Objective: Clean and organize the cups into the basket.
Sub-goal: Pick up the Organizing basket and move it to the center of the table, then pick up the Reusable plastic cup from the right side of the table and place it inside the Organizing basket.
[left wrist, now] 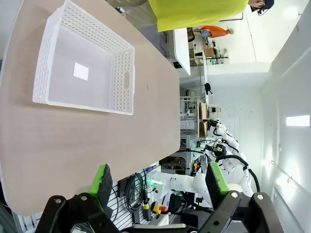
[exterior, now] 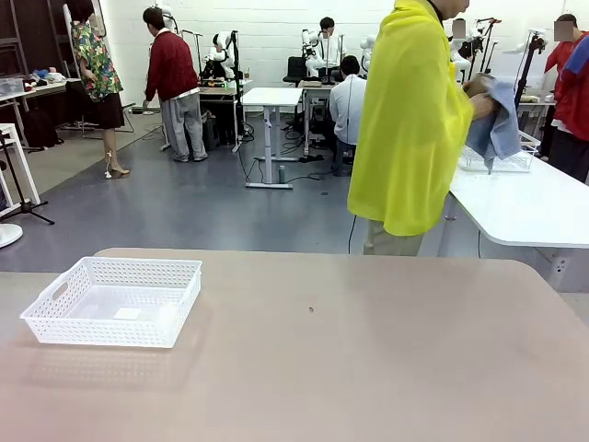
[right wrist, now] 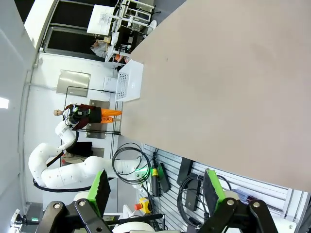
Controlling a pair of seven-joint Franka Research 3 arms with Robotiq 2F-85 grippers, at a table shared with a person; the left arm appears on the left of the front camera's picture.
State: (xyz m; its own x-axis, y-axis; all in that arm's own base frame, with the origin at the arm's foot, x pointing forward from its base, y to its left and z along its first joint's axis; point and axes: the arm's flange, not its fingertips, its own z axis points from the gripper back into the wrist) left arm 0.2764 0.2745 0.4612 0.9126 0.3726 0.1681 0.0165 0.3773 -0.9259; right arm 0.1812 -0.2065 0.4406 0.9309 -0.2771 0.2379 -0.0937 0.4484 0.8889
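Observation:
The white lattice basket (exterior: 115,299) stands empty on the left of the tan table, with only a small white label on its floor. In the left wrist view the basket (left wrist: 82,63) lies ahead of my left gripper (left wrist: 160,182), which hangs open above the table's near edge with nothing between its green pads. My right gripper (right wrist: 154,190) is open too and holds nothing; far off in its view the basket (right wrist: 130,80) shows small. The cups are out of view. A person in a yellow top (exterior: 412,120) stands past the far edge, holding a blue-grey cloth (exterior: 495,124).
The tan table (exterior: 368,350) is bare apart from a tiny dark speck (exterior: 311,309) near its middle. A white table (exterior: 534,203) with a clear basket (exterior: 502,158) on it stands behind at the right. Other people and workstations are farther back.

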